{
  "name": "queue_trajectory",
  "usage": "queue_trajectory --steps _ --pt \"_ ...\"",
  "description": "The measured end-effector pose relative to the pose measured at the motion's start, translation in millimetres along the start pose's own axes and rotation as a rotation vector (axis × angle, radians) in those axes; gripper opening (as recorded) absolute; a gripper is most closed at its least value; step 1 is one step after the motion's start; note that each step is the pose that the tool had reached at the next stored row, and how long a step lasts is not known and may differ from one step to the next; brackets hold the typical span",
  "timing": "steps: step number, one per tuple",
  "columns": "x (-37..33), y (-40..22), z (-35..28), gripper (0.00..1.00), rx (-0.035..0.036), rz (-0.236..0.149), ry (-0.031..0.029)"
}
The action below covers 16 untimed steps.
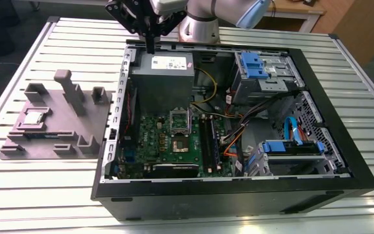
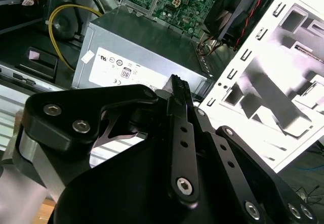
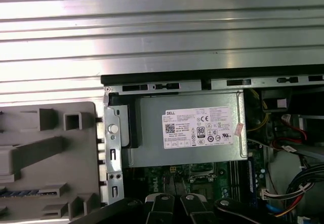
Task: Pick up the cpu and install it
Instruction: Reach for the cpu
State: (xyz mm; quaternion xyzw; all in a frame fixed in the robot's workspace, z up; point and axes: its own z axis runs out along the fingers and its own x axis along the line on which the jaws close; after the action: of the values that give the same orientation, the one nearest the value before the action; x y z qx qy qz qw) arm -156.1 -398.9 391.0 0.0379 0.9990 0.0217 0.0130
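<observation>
1. The cpu (image 1: 34, 117) lies flat, metal top up, in a recess of the grey tray (image 1: 64, 141), which sits on the exterior view's left, just beside the open computer case (image 1: 343, 161). It is square, so I read no long axis. Its edges run roughly parallel to the tray's edges.
2. The gripper (image 1: 150, 46) hangs over the far edge of the power supply (image 1: 164, 80), well apart from the cpu. Its jaws are pressed together and I see nothing between them.
</observation>
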Motion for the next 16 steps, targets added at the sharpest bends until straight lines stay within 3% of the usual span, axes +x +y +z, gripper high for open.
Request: queue_trajectory --steps 16 --pt "4.3 -0.3 0.4 0.1 0.0001 0.0 0.0001"
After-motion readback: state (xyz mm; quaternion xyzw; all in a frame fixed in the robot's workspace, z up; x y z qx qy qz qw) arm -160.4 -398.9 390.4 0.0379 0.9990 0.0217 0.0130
